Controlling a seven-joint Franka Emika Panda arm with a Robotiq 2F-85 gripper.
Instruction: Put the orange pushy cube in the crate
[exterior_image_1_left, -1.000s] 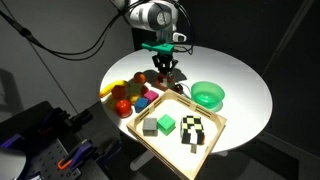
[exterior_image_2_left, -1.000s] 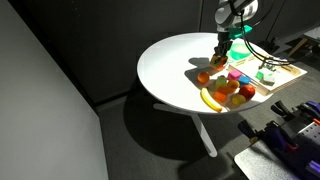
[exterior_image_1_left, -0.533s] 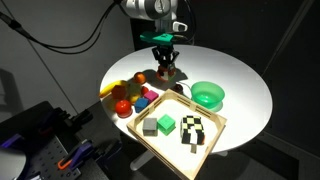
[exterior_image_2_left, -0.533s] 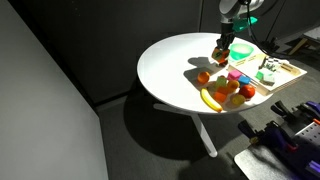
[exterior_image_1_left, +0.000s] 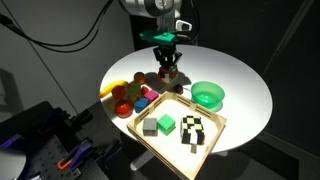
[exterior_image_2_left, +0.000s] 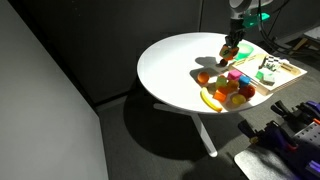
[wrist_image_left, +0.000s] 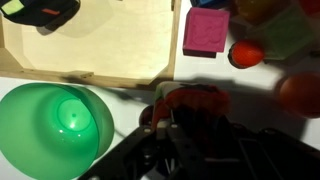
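Several cubes (wrist_image_left: 195, 100) outside crate (wrist_image_left: 100, 76) rim

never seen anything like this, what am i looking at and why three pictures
This is one robot arm with a two-finger gripper over a round white table. Two pictures come from cameras outside the robot; the third from a camera on the wrist, looking past the gripper. On the table are a wooden-rimmed crate holding a grey cube and a green cube, a round green bowl and a pile of coloured toys. The gripper appears to hold the small orange-edged cube.
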